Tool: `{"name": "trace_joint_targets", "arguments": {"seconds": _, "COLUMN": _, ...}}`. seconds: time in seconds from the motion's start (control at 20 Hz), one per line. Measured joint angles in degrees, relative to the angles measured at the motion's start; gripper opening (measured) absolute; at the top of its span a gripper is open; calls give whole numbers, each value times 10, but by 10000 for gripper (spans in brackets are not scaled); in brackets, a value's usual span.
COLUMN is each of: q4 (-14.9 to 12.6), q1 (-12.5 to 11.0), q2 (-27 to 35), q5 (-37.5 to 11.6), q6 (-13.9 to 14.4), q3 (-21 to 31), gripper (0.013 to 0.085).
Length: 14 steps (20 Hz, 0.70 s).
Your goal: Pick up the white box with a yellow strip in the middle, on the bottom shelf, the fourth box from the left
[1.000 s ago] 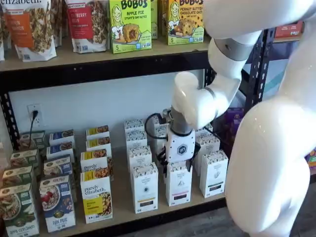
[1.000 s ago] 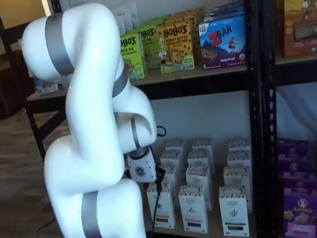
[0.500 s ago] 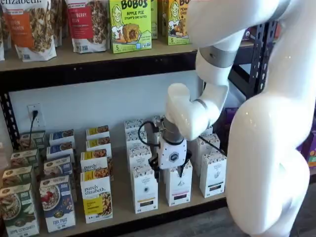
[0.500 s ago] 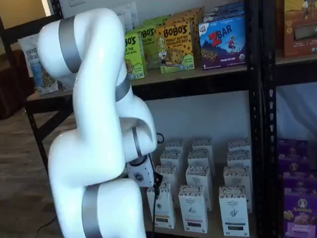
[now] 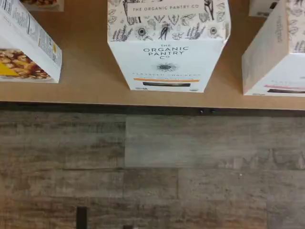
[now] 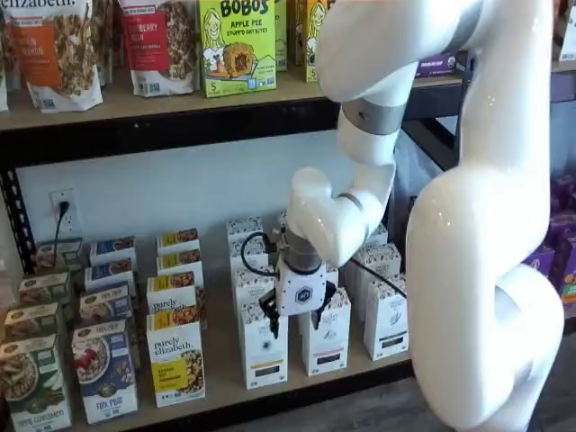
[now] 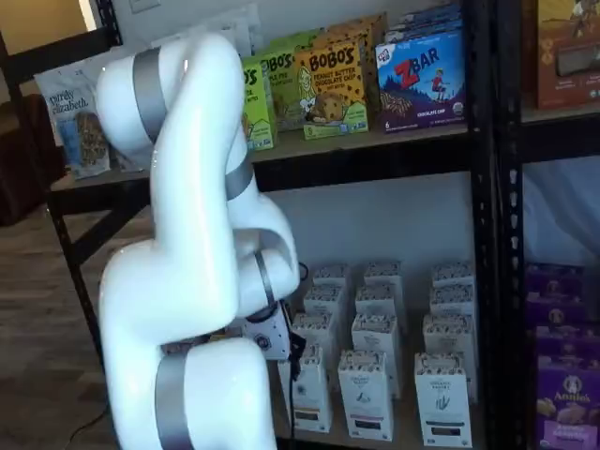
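On bottom shelf (image 6: 225, 382), white box (image 6: 264, 344) standing upright at front edge; my gripper (image 6: 295, 319) hovering in front of it, fingers spread apart, gripping nothing.

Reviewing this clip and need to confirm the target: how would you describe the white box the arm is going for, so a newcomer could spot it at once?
Look to the bottom shelf, right of the granola boxes, where rows of tall white cartons stand. The white box is the front carton just behind the gripper, whose fingers stand apart. Unlike its pink-striped neighbour, its mid-front strip is yellow-orange.
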Motion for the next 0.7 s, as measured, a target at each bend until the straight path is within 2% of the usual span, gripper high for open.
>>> {"name": "trace_joint_targets", "arguments": {"seconds": 0.35, "q4": -31, "q1": -6, "q2": 59, "q5": -9, "q6": 25, "q3": -53, "gripper": 850}}
{"name": "trace_joint_targets", "arguments": {"seconds": 0.7, "q4": -17, "q1": -8, "q2": 98, "q5": -10, "q6": 9, "q3": -95, "gripper": 850}}
